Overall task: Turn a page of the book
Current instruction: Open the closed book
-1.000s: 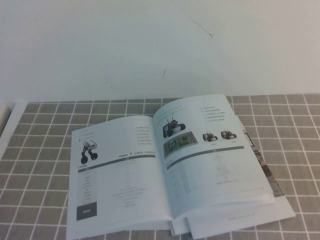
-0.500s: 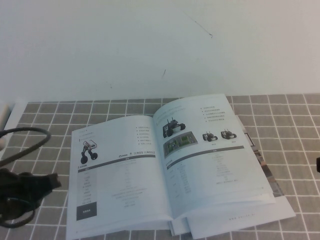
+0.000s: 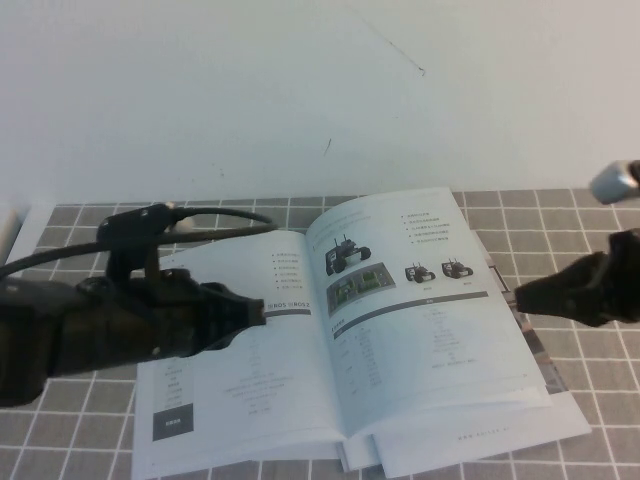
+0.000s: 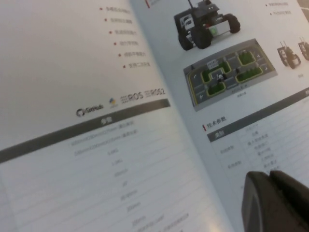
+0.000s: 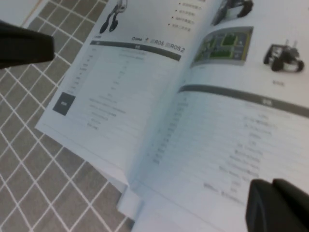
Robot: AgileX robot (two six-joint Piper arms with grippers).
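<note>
The book (image 3: 262,392) lies open on the tiled table. The page (image 3: 430,300) is its right-hand leaf, with small black wheeled robots, a grey bar and a table; it lies flat. It also shows in the left wrist view (image 4: 231,87) and the right wrist view (image 5: 241,96). My left gripper (image 3: 258,314) is shut and empty, low over the left leaf near the spine; its fingers (image 4: 258,198) are pressed together. My right gripper (image 3: 520,297) is shut and empty at the page's outer right edge; its fingers (image 5: 263,203) hang over the page's lower part.
Magazine sheets (image 3: 540,352) with colourful edges stick out beneath the book at right and front. The grey tiled mat (image 3: 590,390) surrounds the book. A white wall rises behind. My left arm (image 5: 24,46) shows over the mat left of the book in the right wrist view.
Both arms have come in from the sides. The left gripper has moved from the table's left edge to over the left leaf. The right gripper has reached the page's right edge. The book is unchanged.
</note>
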